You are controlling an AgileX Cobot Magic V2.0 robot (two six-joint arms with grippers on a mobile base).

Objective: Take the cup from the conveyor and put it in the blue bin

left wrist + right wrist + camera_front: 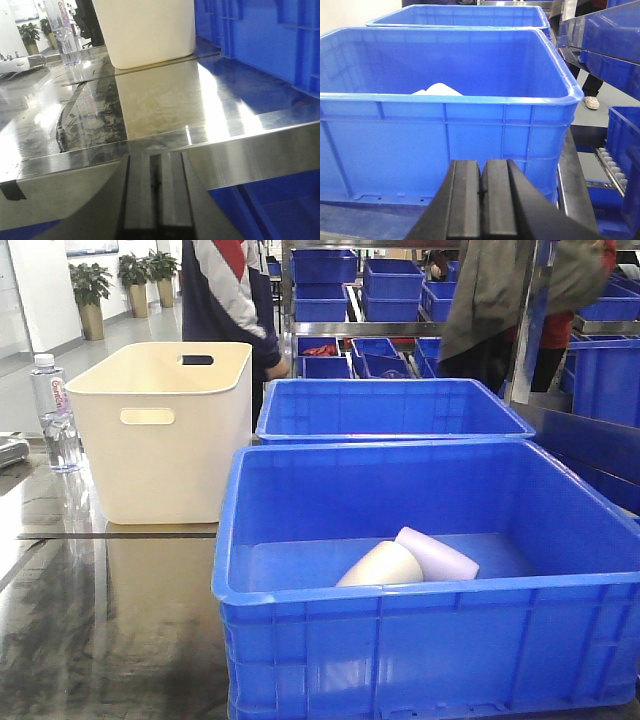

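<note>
The blue bin (430, 635) stands at the front right of the steel table. Two cups lie on their sides inside it: a cream one (382, 566) and a pale lilac one (436, 553). In the right wrist view the bin (445, 132) fills the frame, and a white cup top (437, 89) peeks over its rim. My right gripper (482, 170) is shut and empty, low in front of the bin's near wall. My left gripper (156, 172) is shut and empty, just below the table's front edge. The conveyor is out of view.
A cream-white tub (165, 430) with handle cutouts stands left of the bin, a water bottle (55, 412) beside it. A second blue bin (390, 410) sits behind. People stand by shelves of blue crates (390, 285) at the back. The steel table (165, 105) is glossy.
</note>
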